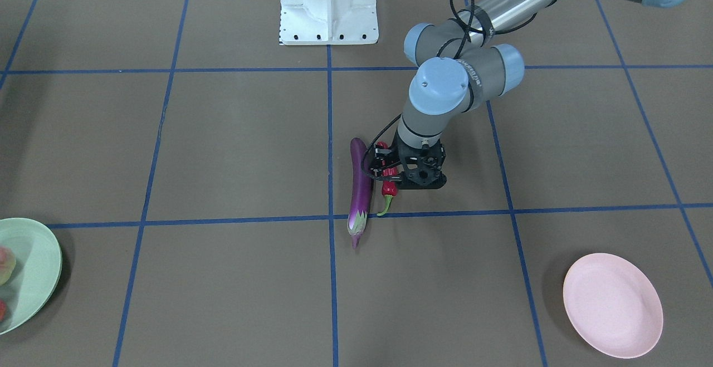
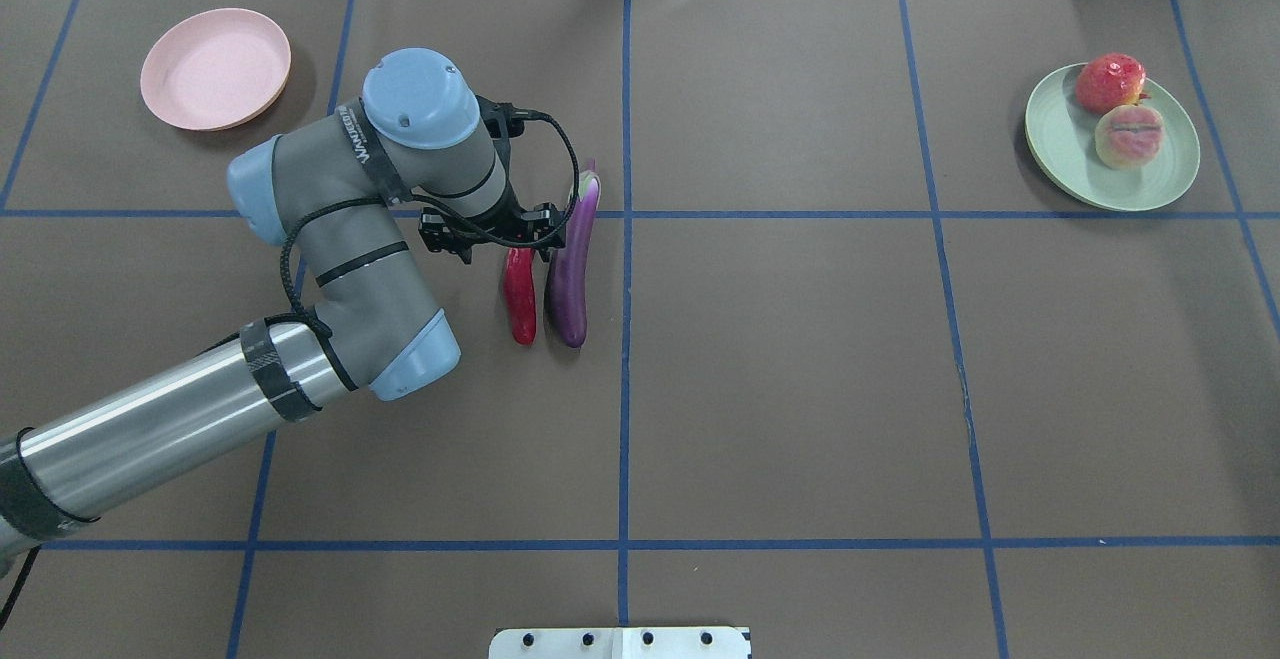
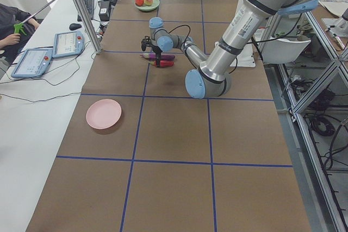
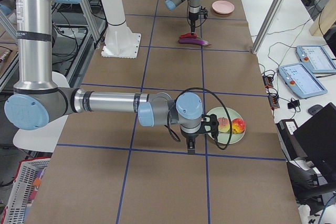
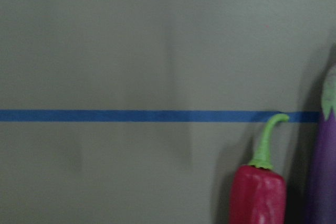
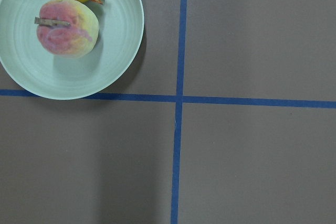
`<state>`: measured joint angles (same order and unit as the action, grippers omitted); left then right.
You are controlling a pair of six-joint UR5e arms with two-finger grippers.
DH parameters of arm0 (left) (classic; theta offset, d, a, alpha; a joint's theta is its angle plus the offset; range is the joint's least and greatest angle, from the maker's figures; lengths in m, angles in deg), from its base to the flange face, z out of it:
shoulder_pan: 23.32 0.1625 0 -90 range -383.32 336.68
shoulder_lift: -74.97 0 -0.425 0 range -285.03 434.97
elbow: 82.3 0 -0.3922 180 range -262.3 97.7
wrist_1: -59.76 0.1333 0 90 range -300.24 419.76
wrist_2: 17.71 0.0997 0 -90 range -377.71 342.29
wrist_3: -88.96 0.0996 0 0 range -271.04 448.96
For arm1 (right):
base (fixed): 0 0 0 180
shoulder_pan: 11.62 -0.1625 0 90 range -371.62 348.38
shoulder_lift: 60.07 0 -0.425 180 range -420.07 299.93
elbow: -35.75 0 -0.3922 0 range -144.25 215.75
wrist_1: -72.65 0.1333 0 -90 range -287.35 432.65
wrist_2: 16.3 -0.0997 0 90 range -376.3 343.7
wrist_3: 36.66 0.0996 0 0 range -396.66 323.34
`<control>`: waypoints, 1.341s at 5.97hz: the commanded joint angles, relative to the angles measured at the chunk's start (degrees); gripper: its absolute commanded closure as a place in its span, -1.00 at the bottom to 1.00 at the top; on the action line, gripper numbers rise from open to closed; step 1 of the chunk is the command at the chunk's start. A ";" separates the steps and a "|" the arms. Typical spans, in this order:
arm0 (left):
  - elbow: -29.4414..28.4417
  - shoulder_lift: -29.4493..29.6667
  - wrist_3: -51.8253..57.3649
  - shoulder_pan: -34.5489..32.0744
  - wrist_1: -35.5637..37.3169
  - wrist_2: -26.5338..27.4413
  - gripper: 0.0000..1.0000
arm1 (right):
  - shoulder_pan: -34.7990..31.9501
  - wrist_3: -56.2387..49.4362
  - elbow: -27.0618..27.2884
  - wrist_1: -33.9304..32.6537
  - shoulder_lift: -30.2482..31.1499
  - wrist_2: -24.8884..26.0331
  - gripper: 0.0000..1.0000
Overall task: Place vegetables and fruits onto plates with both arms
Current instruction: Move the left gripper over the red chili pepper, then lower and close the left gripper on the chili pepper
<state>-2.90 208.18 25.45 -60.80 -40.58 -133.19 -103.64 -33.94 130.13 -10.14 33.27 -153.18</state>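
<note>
Far from the worktop's [image 2: 800, 389] edges, the left claw [image 2: 510, 239] hangs over the chili pepper [image 2: 520, 299] beside the eggplant [image 2: 568, 284]; it is open and grips nothing.

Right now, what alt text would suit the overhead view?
The left gripper hangs over a red chili pepper lying beside a purple eggplant mid-table. A pink plate sits far left; a green plate far right holds a peach and pomegranate.

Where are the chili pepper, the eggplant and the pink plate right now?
chili pepper [image 2: 519, 297]: overhead exterior view, middle of its red body.
eggplant [image 2: 567, 279]: overhead exterior view, middle of its purple body.
pink plate [image 2: 215, 69]: overhead exterior view, bare centre of the dish.
</note>
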 commanded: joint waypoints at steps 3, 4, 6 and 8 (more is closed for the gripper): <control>-1.53 0.83 3.82 -1.19 0.24 -0.09 -0.98 | 0.09 0.01 0.19 0.00 -0.09 -0.14 -1.00; -1.53 0.83 4.01 -1.46 0.41 -0.10 -0.98 | 0.09 0.09 0.19 0.00 -0.09 -0.14 -1.00; -2.58 -0.05 3.31 -0.67 0.06 0.08 -0.90 | 0.18 0.09 0.19 0.00 -0.09 -0.14 -1.00; -2.67 0.38 2.96 -0.23 0.32 -0.01 -0.84 | 0.18 0.01 0.19 0.00 -0.09 -0.14 -1.00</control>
<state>-5.49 208.28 28.59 -61.15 -40.38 -133.14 -103.47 -33.91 130.32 -10.14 33.18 -153.32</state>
